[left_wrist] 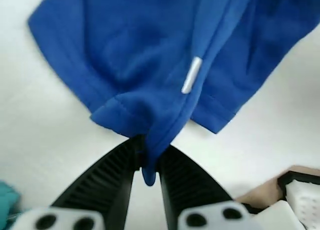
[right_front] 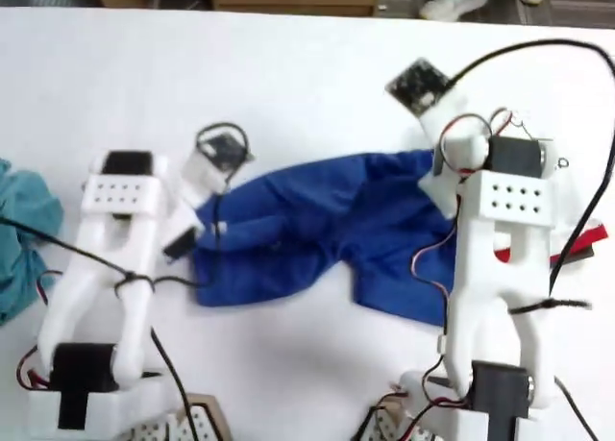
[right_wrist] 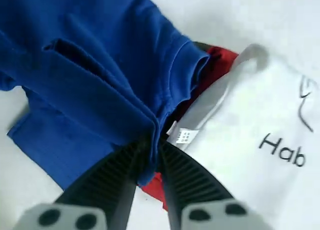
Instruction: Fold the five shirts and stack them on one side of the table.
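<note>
As I stood by the table, the left gripper was shut tight on a hemmed corner of the blue shirt, with a nub of cloth poking out between its jaws. The right gripper was pinched on a bunched edge at the shirt's other end. Between the two, the shirt lay rumpled and stretched sideways across the middle of the table. To my eye the step was spreading it flat before folding. Done well, that would want both arms drawing apart evenly and low, so the cloth goes taut without slipping from either grip, with the right arm staying clear of the pile beside it. There a red cloth lay under the blue edge with a white cloth touching it, likely more of the shirts. A teal cloth sat beyond the left arm, well apart. As for writing, the white cloth bore dark lettering, and a small printed tag showed just beside the right jaws. A silvery strip on the blue seam carried nothing legible.
</note>
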You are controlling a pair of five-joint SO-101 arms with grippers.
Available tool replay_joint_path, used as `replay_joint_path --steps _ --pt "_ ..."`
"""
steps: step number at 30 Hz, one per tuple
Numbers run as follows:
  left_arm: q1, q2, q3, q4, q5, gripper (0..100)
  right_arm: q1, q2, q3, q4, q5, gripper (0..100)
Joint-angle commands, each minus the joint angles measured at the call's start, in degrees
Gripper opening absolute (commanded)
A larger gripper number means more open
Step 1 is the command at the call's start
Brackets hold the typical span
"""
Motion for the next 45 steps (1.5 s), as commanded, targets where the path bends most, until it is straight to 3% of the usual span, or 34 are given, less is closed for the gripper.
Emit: replay_joint_path --steps 1,12,24,29,33,36,45 --pt "0.88 -0.35 2.86 -2.81 -0.44 2 0.57 -0.4 4.75 -1.36 0.53 2.0" --pt "2.46 -0.26 11.21 -6.51 -0.7 2 0.66 -0.4 20.57 -8.31 0.53 2.0" --pt "2.73 -0.18 16.66 -10.99 -0.62 3 0.66 -0.31 24.62 -8.31 0.53 2.2" --pt "2.73 -0.18 16.66 -10.9 -0.53 20 0.92 -0.31 24.62 -7.87 0.53 3.1" --pt "2.64 -0.79 16.13 -10.29 -0.26 31 1.01 -0.31 24.26 -6.29 0.53 17.6" --pt "2.64 -0.79 12.53 -6.51 -0.35 30 0.92 -0.66 23.91 -6.02 0.62 25.3" --pt "1.23 -0.26 -19.65 12.57 -0.18 29 0.75 -14.11 16.79 -4.26 0.09 25.3"
